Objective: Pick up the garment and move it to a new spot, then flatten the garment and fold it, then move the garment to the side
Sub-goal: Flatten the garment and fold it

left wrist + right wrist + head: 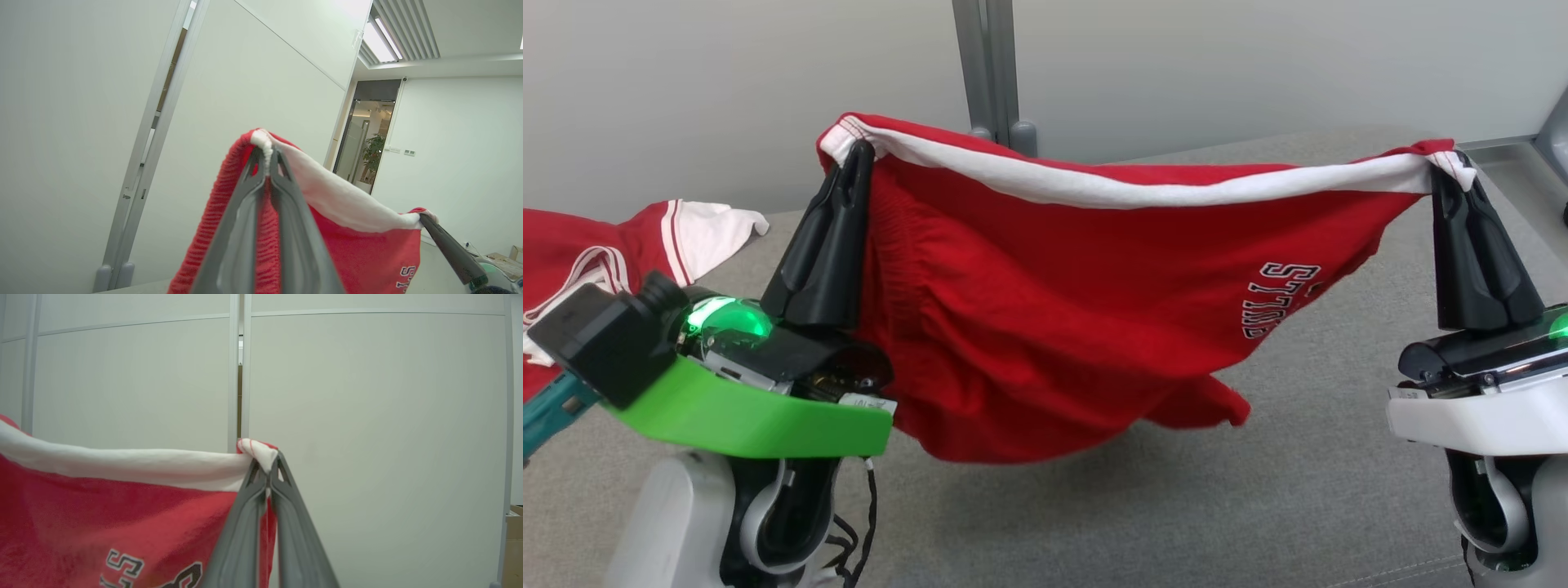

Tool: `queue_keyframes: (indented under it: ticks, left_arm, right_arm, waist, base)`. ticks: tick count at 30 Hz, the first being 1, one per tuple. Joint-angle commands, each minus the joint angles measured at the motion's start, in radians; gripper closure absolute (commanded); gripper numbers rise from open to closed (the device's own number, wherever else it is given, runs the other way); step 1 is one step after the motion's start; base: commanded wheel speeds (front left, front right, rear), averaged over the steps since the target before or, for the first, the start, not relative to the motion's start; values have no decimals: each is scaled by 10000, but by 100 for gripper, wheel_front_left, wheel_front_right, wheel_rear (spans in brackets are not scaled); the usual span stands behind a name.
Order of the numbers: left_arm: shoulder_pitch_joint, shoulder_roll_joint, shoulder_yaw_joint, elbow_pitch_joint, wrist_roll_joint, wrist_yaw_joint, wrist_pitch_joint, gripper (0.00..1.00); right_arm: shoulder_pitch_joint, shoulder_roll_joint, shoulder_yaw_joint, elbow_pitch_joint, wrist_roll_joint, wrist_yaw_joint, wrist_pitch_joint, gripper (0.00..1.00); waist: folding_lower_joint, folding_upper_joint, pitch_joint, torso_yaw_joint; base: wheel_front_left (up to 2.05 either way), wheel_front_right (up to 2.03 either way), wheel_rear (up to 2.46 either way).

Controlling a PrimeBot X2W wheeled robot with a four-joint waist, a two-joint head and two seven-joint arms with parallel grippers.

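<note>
1. The left fingers (829,245) and the right fingers (1474,253) are each closed tight on a small tuck of cloth at a top corner of the garment (1045,310). The hold looks thin, so a sharp pull apart or a quick swing could drag a corner free and drop the garment in a heap.
2. The cloth sags between the two holds, bunches at the left, and a loose flap hangs lowest near the middle. Lowered like this, it would likely land creased or folded under, which would make flattening harder.
3. A second red and white garment (645,237) lies on the surface (1176,506) at the far left. Setting down too far left could overlap the two.
4. The garment hangs in the air above the grey surface and spans from left to right. Its lowest folds appear to be clear of the surface.
5. It is red, soft and gathered, with a white band (1094,186) along the top edge. White lettering (1278,298) outlined in dark sits near the right, partly lost in folds.
</note>
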Motion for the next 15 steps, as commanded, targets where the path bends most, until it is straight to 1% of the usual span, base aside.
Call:
queue_keyframes:
  ticks: [1, 4, 7, 10, 12, 13, 15]
  left_arm:
    - [52, 123, 70, -229, -166, 98, 202, 100]
    - [-220, 288, 126, -335, -266, 213, 603, 100]
    - [-671, 338, 78, 90, -361, 218, 929, 100]
    - [-1466, 367, -30, 828, -340, 85, 1248, 100]
    - [-2312, 394, -36, 1537, -190, 42, 1444, 100]
    - [-2902, 405, -55, 1966, -52, -19, 1516, 100]
    - [-3966, 402, -50, 2723, 249, -78, 1517, 100]
  right_arm:
    - [140, 5, -46, -252, 64, -14, 187, 100]
    - [138, 75, -151, -463, 207, -14, 517, 100]
    - [-274, 206, -37, -102, 597, -14, 709, 100]
    - [-1078, 57, 274, 693, 821, -14, 728, 100]
    - [-1931, -198, 545, 1451, 658, -14, 694, 100]
    - [-2608, -180, 726, 1912, 784, -12, 635, 100]
    - [-3943, -334, 878, 2746, 682, -12, 467, 100]
  waist:
    - [0, 0, 56, -45]
    - [0, 0, 254, -57]
    - [0, 0, 765, -76]
    - [0, 0, 1405, -140]
    - [0, 0, 1858, -202]
    - [0, 0, 2115, -262]
    - [0, 0, 2544, -370]
  base:
    - [0, 0, 0]
    - [0, 0, 0]
    - [0, 0, 0]
    - [0, 0, 0]
    - [0, 0, 0]
    - [0, 0, 0]
    - [0, 0, 0]
